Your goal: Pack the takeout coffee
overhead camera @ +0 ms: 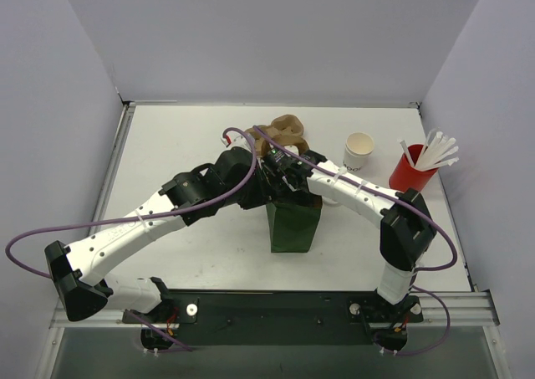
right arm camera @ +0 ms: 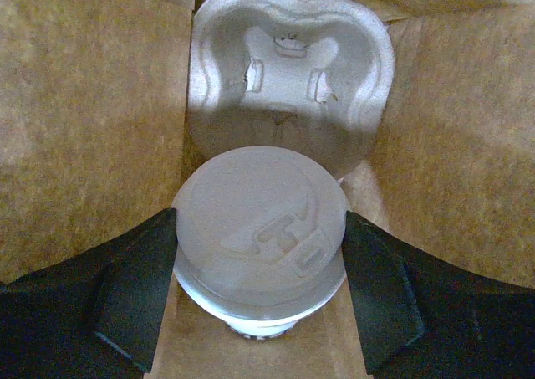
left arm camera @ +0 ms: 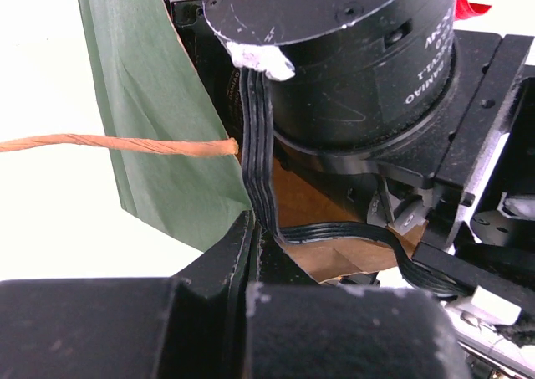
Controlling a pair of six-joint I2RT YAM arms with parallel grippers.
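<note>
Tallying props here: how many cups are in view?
3. A lidded white cup in the bag, flanked by the right gripper; an open white cup and a red cup of straws right of the bag. Others may be hidden.

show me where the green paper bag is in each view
top external: green paper bag at the centre of the picture, its mouth covered from above.
left wrist: the bag's green outer wall upper left, brown lining lower middle.
right wrist: only the bag's brown inside walls, left and right.
shared landmark: right arm's wrist over the bag, the right claw around the takeout coffee.
</note>
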